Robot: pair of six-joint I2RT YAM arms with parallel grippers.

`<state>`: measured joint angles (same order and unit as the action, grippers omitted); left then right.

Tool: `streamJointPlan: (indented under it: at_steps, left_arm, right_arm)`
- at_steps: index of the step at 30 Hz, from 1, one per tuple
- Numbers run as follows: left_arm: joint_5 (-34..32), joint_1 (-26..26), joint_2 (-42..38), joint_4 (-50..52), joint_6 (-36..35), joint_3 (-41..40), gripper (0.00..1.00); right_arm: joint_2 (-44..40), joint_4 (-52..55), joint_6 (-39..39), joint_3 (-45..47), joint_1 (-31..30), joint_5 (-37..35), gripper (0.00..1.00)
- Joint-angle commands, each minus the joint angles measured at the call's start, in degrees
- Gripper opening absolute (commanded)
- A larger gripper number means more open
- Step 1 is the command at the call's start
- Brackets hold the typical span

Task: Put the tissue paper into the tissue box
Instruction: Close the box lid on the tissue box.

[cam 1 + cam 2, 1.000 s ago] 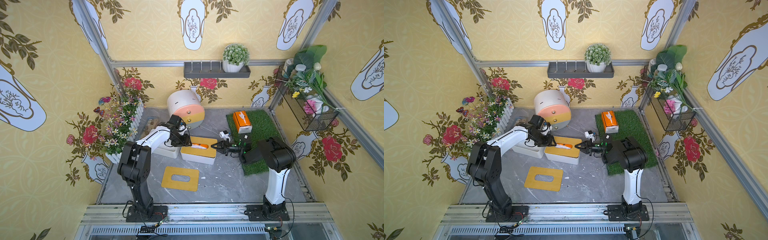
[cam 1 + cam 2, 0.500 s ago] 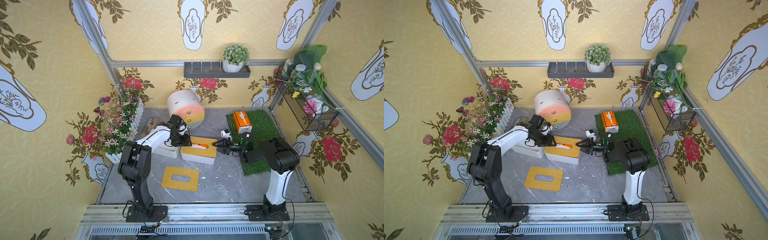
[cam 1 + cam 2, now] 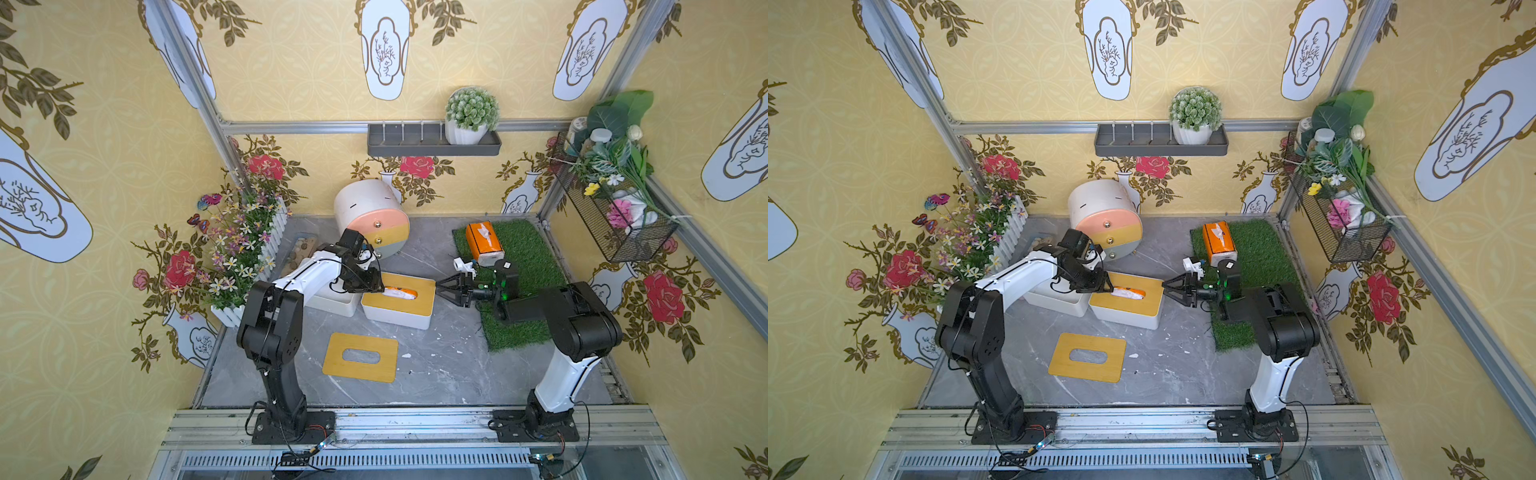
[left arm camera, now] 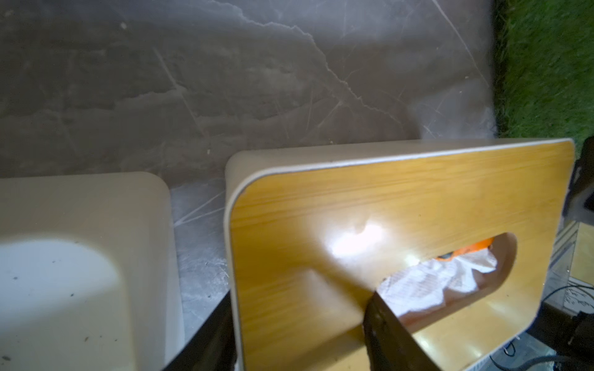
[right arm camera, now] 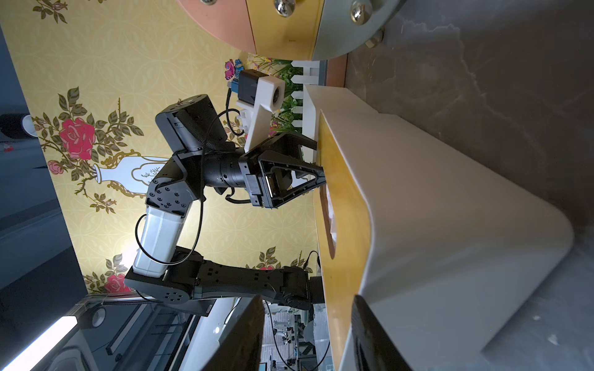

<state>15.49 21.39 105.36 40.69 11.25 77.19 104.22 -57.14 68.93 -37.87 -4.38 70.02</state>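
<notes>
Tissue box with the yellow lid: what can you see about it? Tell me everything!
The tissue box is white and plastic-looking with rounded corners, topped by a yellow wood-grain lid with a long rounded slot. White tissue paper and some orange show through it. It stands flat on the grey marbled table, beside an open white box. The left gripper has a finger at the slot's end; the right gripper, open, is at the opposite end.

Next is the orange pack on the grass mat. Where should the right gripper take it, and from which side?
Grip the orange tissue pack across its two long sides, near mid-length, coming straight down from above. It lies flat on the grass mat, so nothing fits underneath, and its narrow width probably suits the jaws better than its length.
</notes>
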Motion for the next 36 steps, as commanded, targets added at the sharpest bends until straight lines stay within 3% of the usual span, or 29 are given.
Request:
streamJointPlan:
  at_steps: [1,8,14,18,22,36]
  left_arm:
    - [-1.25,0.19,1.17,4.09,-0.48,-0.79,0.04]
    - [-1.07,0.08,0.72,3.96,-0.54,-0.81,0.03]
    - [-0.55,0.09,0.22,3.80,-0.57,-0.81,0.06]
    - [-0.14,0.22,-0.33,3.72,-0.62,-0.77,0.14]
    - [0.07,0.22,-1.23,3.48,-0.59,-1.03,0.30]
    - [3.35,0.14,-6.16,-0.09,-0.18,-3.00,0.63]
  right_arm:
    - [-1.29,3.04,-4.80,0.34,0.59,0.56,0.48]
    - [-4.05,13.78,-13.60,-0.90,0.88,-1.20,0.56]
    - [-7.13,39.83,-33.06,-9.65,-3.16,-9.70,0.63]
    - [-7.47,53.30,-43.04,-16.61,-7.46,-19.49,0.65]
    - [-7.24,59.54,-47.51,-20.74,-10.60,-27.73,0.65]
    - [-8.56,69.39,-58.02,-30.63,-21.61,-42.58,0.60]
